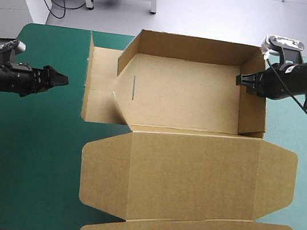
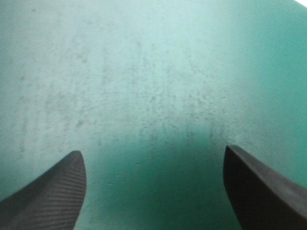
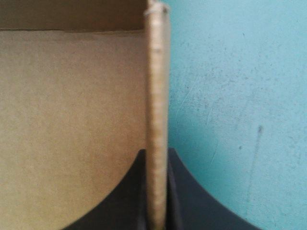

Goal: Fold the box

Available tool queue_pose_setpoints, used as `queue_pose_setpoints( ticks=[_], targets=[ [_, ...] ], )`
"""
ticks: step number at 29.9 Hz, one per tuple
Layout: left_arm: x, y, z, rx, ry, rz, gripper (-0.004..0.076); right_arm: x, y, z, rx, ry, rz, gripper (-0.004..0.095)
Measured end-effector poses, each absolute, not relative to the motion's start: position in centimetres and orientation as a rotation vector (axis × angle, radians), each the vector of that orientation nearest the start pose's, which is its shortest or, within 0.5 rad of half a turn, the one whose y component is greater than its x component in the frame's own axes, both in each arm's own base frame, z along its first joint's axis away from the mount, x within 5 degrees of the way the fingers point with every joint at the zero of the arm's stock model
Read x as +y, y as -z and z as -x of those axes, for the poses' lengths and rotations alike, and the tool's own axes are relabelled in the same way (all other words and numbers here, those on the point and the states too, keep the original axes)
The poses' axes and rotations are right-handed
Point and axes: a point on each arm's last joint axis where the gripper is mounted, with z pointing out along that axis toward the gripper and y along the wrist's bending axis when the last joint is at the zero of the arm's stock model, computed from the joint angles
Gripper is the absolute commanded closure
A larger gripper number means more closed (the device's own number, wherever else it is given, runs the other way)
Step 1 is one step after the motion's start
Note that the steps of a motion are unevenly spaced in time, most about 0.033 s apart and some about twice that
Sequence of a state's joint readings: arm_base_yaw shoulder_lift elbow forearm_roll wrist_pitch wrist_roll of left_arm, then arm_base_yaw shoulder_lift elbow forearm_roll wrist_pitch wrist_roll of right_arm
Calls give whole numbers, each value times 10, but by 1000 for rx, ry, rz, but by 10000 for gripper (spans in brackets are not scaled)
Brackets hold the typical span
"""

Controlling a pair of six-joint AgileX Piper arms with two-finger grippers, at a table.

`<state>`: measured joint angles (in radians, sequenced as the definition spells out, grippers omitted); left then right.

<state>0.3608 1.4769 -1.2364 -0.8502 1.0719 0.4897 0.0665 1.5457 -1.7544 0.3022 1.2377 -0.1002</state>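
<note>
Sitting at the middle of the teal-green cover (image 1: 26, 154), the brown box (image 1: 185, 96) forms an open tray, its far and right walls raised and its lid (image 1: 190, 175) flat toward the near edge. The right gripper (image 1: 241, 80) pinches the right wall (image 1: 254, 107) between nearly closed black fingers. The left gripper (image 1: 63, 79) hovers over bare cover left of the box, apart from it, fingers spread wide.

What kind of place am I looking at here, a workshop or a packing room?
Probably a robotics lab bench: one teal-green table, a half-folded brown box, the right claw shut on its wall, the left claw open, apart from it.
</note>
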Motion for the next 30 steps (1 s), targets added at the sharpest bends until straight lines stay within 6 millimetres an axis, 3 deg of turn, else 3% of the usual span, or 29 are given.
queue_pose_setpoints(
  ticks=[7,15,20,30],
  targets=[
    [26,-343,-299,2314,999,50,160,53,-436,-311,2445,-483,239,927],
    [17,-348,-298,2279,1074,-13,160,54,-427,-325,2433,-489,220,926],
    [17,-348,-298,2276,1075,-16,160,60,-410,-345,2452,-496,209,925],
    [16,-350,-297,2264,1063,-42,160,113,-357,-383,2507,-558,267,925]
  ],
)
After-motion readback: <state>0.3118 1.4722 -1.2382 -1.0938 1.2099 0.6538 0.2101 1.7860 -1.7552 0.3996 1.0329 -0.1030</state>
